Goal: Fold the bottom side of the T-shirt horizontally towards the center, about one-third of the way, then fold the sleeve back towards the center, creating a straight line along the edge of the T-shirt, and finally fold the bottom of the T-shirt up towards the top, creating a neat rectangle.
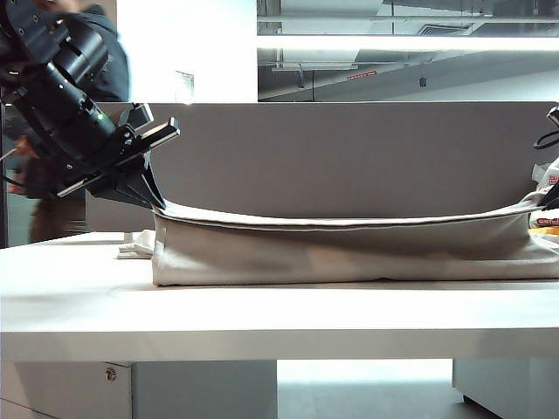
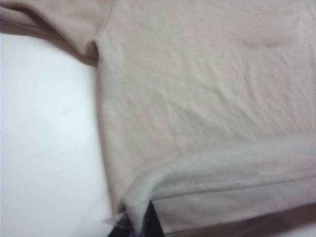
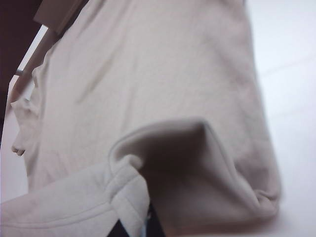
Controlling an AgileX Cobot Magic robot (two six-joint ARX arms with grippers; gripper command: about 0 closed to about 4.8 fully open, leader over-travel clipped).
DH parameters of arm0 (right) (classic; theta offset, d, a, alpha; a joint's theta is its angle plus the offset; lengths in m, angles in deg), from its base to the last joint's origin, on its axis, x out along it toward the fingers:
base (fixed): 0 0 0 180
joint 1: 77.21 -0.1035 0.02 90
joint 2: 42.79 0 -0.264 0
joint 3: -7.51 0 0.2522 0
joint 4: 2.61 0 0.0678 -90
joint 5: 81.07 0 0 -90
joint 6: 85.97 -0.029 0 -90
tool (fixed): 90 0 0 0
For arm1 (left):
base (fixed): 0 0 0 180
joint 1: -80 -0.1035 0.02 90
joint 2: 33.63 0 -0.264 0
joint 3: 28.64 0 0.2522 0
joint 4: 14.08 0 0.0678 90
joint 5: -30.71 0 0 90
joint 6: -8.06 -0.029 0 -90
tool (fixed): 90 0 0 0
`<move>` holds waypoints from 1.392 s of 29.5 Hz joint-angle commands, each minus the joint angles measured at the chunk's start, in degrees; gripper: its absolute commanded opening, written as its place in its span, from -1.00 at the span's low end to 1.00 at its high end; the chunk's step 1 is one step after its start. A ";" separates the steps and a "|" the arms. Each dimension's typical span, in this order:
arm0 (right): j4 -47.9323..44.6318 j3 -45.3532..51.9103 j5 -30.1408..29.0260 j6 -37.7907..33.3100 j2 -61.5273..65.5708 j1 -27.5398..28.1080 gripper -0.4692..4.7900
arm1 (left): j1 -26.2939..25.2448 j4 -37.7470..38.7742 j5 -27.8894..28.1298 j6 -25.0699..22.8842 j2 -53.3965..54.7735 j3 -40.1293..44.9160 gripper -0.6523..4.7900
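The beige T-shirt (image 1: 349,253) lies across the white table (image 1: 262,305), with one long edge lifted and stretched taut between both grippers. In the exterior view my left gripper (image 1: 160,202) is shut on the left corner of that raised edge, above the table. The left wrist view shows the dark jaws of the left gripper (image 2: 139,226) pinching the folded hem of the T-shirt (image 2: 197,89), with a sleeve (image 2: 54,22) further off. My right gripper (image 3: 144,226) is shut on the other hem corner of the T-shirt (image 3: 148,74). In the exterior view it is almost entirely cut off at the right edge.
A grey panel (image 1: 349,157) stands behind the table. A person (image 1: 52,192) is at the back left behind my left arm. The shirt's own sleeve lies at its left end. A yellow-and-red item (image 1: 548,223) sits at the far right.
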 commanded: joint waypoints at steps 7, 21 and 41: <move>-0.83 -5.42 1.05 0.11 4.96 -0.83 -0.85 | -0.02 1.66 -0.81 -2.34 7.41 -8.50 -0.78; -4.50 -6.10 3.32 0.44 7.02 -0.81 -0.85 | -0.02 1.77 0.09 -3.04 13.97 -15.34 -0.78; 1.49 -7.65 2.95 5.22 7.89 -0.09 0.91 | -1.38 13.68 0.31 -7.80 15.02 -18.29 1.00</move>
